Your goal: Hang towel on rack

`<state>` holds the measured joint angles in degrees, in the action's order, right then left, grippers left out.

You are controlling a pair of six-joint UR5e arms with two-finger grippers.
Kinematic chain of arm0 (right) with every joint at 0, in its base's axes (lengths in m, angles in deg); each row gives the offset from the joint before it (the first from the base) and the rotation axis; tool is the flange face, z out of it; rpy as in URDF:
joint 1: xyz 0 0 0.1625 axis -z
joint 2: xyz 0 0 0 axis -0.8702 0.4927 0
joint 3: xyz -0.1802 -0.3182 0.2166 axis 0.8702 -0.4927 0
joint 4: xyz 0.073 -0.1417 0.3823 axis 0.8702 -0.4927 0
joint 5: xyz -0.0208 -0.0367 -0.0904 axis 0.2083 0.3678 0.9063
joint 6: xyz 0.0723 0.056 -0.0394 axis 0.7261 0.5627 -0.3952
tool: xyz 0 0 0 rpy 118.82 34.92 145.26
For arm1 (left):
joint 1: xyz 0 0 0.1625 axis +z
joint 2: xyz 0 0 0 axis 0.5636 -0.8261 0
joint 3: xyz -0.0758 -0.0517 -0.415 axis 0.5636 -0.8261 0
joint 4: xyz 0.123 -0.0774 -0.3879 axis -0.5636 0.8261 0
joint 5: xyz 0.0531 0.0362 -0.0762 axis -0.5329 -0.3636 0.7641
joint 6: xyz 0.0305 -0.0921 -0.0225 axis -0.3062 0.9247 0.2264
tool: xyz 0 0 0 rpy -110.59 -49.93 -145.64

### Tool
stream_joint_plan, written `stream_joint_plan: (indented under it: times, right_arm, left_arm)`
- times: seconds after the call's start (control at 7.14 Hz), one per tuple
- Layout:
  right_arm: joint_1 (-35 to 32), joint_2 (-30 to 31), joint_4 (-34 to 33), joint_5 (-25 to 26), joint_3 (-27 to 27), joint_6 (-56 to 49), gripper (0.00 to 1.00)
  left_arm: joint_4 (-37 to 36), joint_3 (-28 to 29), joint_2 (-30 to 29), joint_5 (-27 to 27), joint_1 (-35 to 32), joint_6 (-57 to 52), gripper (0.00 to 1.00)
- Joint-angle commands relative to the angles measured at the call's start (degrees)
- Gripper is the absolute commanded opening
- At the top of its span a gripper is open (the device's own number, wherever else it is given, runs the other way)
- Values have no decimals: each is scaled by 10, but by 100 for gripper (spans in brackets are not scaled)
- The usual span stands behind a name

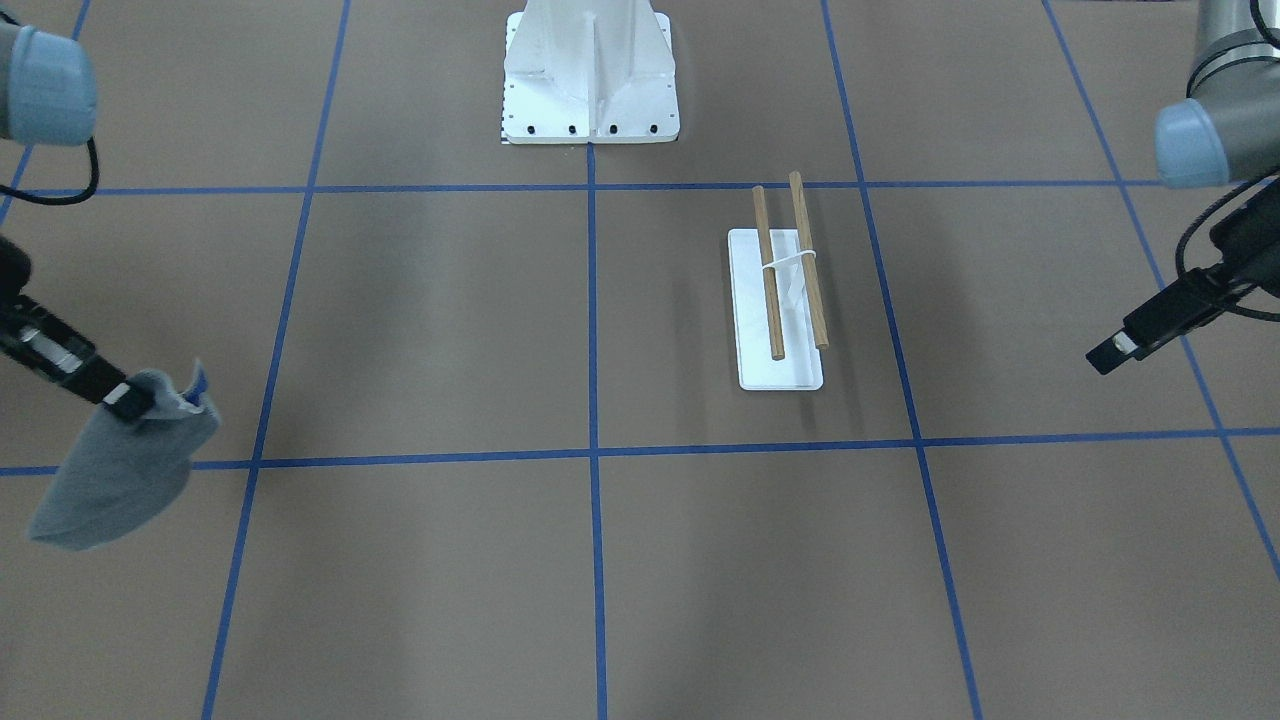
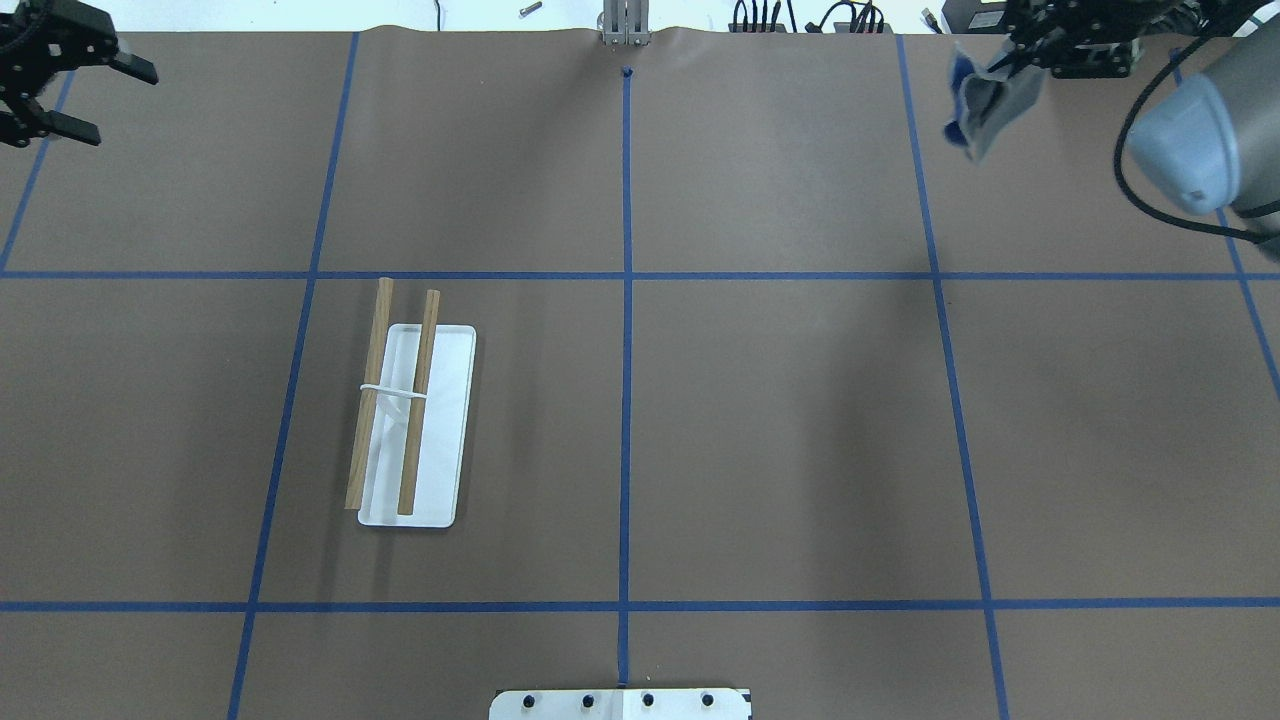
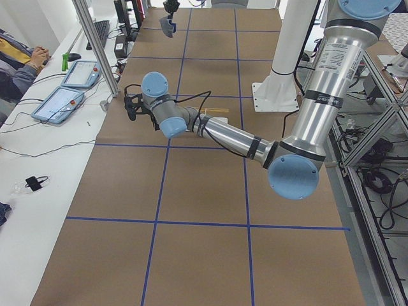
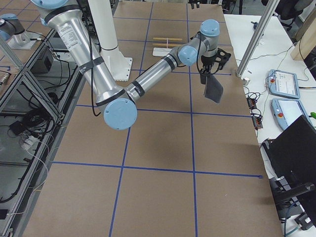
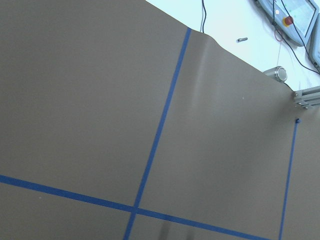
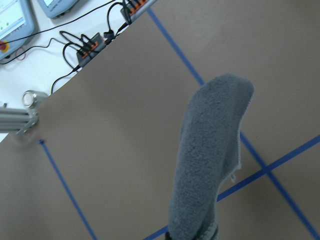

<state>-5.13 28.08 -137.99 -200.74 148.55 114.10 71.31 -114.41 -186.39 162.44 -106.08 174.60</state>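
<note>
As I am looking out over the brown bench (image 2: pixel 800 420), the big white pedestal (image 2: pixel 620 703) is sitting closest to me. It is sitting right at the near end of the middle blue line (image 2: pixel 626 450).

A bit farther out, on my left side, the rack (image 2: pixel 440 440) is standing with its flat white base lying on the bench. Its two wooden dowels (image 2: pixel 418 400) are running side by side and pointing away from me. A white upright is holding them up in the middle.

Way out at the far edge, near the far left corner, my left fingers (image 2: pixel 130 68) are hanging over the bench. They are spread wide apart.

At the far edge on the other side, my right fingers (image 1: pixel 125 398) are squeezing tight on one end of the towel (image 1: pixel 120 470). The towel is grey and fuzzy. It is hanging down from my fingers in a soft fold over the bench. It is hanging well apart from the rack, all the way across the bench from it.
</note>
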Motion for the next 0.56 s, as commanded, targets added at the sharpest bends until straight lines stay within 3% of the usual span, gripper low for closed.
stream_joint_plan:
  times: [0.0, 0.14, 0.42]
  right_arm:
    - [66, -45, 1, 27, 33, 86, 0]
    - [81, -59, 4, 28, 34, 97, 0]
    - [110, -94, 8, 42, 36, 116, 0]
  left_arm:
    - [58, -2, -49, -13, 48, 138, 98]
    - [109, -7, -50, -92, 79, 230, 98]
    - [214, -2, -51, -140, 130, 405, 98]
